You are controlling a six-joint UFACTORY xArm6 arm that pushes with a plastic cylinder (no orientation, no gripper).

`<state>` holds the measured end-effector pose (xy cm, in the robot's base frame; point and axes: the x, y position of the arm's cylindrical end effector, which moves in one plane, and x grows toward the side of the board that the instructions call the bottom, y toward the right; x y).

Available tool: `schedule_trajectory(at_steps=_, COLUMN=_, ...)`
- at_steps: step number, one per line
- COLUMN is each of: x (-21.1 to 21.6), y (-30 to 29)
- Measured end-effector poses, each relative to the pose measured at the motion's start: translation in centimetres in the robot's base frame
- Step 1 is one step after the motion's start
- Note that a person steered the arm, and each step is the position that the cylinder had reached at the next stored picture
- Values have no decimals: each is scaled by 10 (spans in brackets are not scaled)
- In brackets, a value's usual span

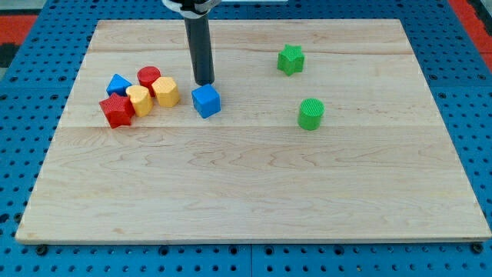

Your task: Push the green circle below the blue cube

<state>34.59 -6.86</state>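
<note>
On the pale wooden board [254,192], my tip [204,81] — the lower end of a straight dark rod with nothing that opens or closes — rests on the wood just at the far side of the small blue plastic cube [206,101], close to it, though whether they touch I cannot tell. The ribbed green plastic cylinder [310,114], the task's green circle, stands well apart to the right of the blue cube and slightly nearer than it, with bare wood between them. Farther off, right of the rod, sits a green star-shaped block [290,59]. Left of the cube a tight cluster gathers — a yellow hexagonal block [166,91], a yellow rounded block [139,100], a red cylinder [148,76], a blue triangular block [118,83] and a red star-like block [117,111] at its near left edge.
</note>
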Motion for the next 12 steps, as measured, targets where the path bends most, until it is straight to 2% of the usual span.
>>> schedule_trajectory(at_steps=1, x=64, y=67)
schedule_trajectory(at_steps=2, x=74, y=54)
schedule_trajectory(at_steps=3, x=74, y=7)
schedule_trajectory(at_steps=4, x=66, y=55)
schedule_trajectory(at_steps=5, x=23, y=103)
schedule_trajectory(at_steps=6, x=21, y=78)
schedule_trajectory(at_steps=7, x=-20, y=37)
schedule_trajectory(at_steps=8, x=-52, y=21)
schedule_trajectory(at_steps=9, x=-83, y=88)
schedule_trajectory(at_steps=10, x=-63, y=176)
schedule_trajectory(at_steps=12, x=7, y=153)
